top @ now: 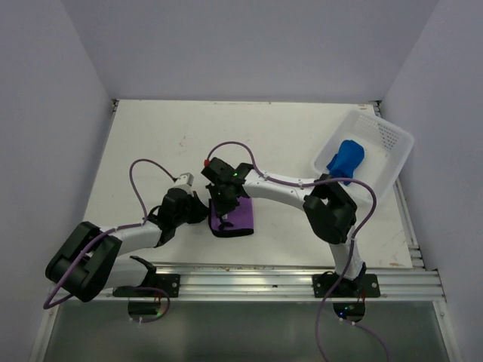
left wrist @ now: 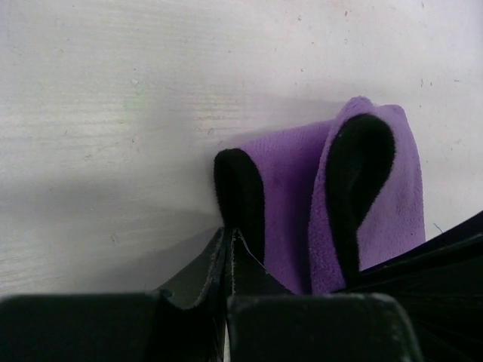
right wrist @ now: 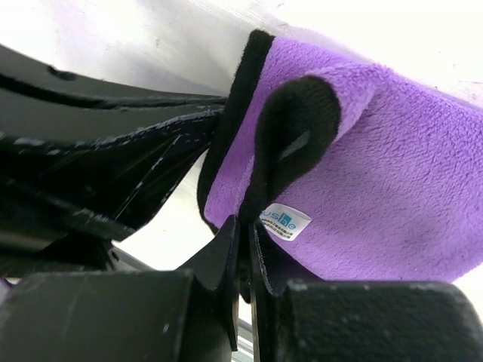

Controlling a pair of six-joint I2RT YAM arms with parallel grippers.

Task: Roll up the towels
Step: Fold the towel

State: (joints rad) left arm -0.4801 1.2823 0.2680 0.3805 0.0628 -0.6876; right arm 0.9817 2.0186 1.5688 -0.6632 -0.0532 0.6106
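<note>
The purple towel (top: pixel 241 219) with black trim lies partly folded on the table near the front edge, between both arms. My right gripper (top: pixel 225 208) (right wrist: pixel 245 224) is shut on a raised black-edged fold of the purple towel (right wrist: pixel 392 188), beside its white label. My left gripper (top: pixel 204 211) (left wrist: pixel 230 232) is shut with its tips against the black left edge of the purple towel (left wrist: pixel 287 188), and nothing shows between its fingers. The royal blue towel (top: pixel 347 158) sits bunched in the white basket (top: pixel 394 137) at the right.
The white tabletop (top: pixel 226 136) stretches away behind the towel. An aluminium rail (top: pixel 256 280) runs along the near edge, and grey walls enclose the table. Purple cables loop over both arms.
</note>
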